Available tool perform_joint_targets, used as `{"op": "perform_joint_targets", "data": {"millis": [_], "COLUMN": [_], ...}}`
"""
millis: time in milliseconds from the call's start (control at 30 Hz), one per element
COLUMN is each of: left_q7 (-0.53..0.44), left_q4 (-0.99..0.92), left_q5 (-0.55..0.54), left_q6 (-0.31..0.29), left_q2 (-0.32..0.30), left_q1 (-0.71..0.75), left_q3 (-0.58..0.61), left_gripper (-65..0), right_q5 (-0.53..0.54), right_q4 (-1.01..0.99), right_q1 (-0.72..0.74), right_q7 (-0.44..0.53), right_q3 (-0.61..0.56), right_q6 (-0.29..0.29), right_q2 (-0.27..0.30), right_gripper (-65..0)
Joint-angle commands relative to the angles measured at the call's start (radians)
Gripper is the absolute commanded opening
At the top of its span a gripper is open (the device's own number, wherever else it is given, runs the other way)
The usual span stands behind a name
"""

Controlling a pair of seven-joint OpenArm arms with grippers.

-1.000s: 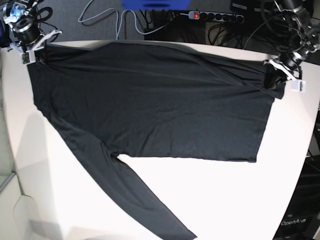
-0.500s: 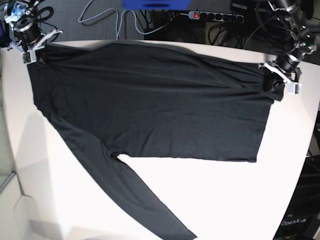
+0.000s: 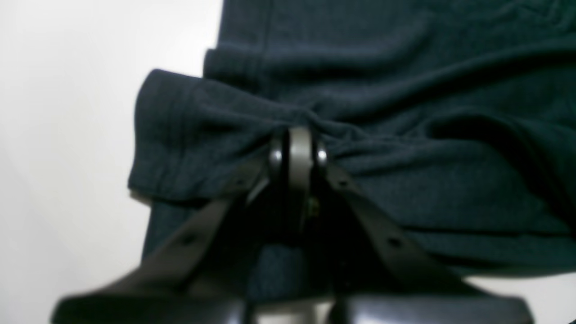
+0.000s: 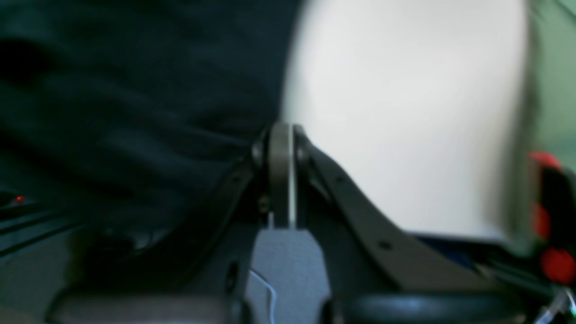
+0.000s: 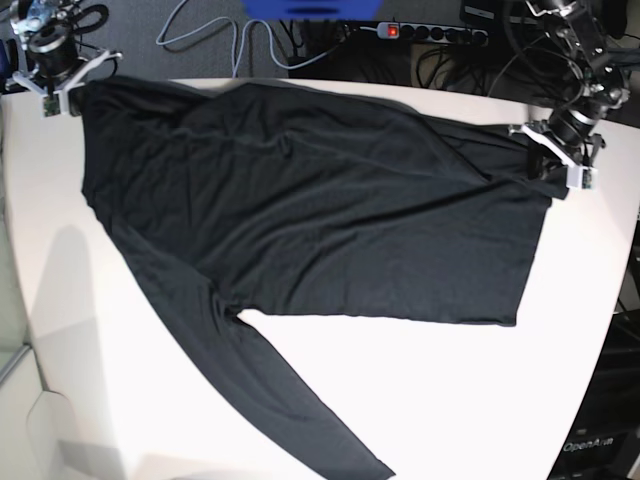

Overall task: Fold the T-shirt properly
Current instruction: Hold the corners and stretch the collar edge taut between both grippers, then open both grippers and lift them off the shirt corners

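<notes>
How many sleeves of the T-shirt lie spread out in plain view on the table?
1. One sleeve runs from the T-shirt toward the table's near edge. The other may be folded under the body; it cannot be made out.

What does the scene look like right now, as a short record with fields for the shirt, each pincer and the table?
shirt: black long-sleeved shirt spread across the table, one sleeve trailing toward the near edge
left pincer: shut on a bunched fold near the shirt's hem
right pincer: shut beside the shirt's edge at the opposite far corner; view blurred
table: white top, bare in front of the shirt
behind table: power strip with a red switch, loose cables
</notes>
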Motion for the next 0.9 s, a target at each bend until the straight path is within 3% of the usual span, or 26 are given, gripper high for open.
{"op": "perform_joint_targets", "data": {"millis": [0, 633, 867], "left_q7": [0.179, 0.185, 0.179], "left_q4": [-0.026, -0.024, 0.128], "left_q5": [0.147, 0.150, 0.147], "left_q6": [0.033, 0.033, 0.033], "left_q2": [0.002, 0.002, 0.042], "left_q1": [0.034, 0.009, 0.018], "left_q3": [-0.007, -0.039, -0.075], "left_gripper": [-62.4, -62.4, -62.1], "right_q5": [0.017, 0.017, 0.015], "right_q4": [0.024, 0.093, 0.090], "right_q1": [-0.002, -0.002, -0.006], "right_q7": [0.025, 0.022, 0.020], "right_q3": [0.002, 0.002, 0.002], "right_q6": [-0.007, -0.007, -0.007], "right_q2": [0.013, 0.013, 0.013], "right_gripper": [-65.0, -65.0, -65.0]}}
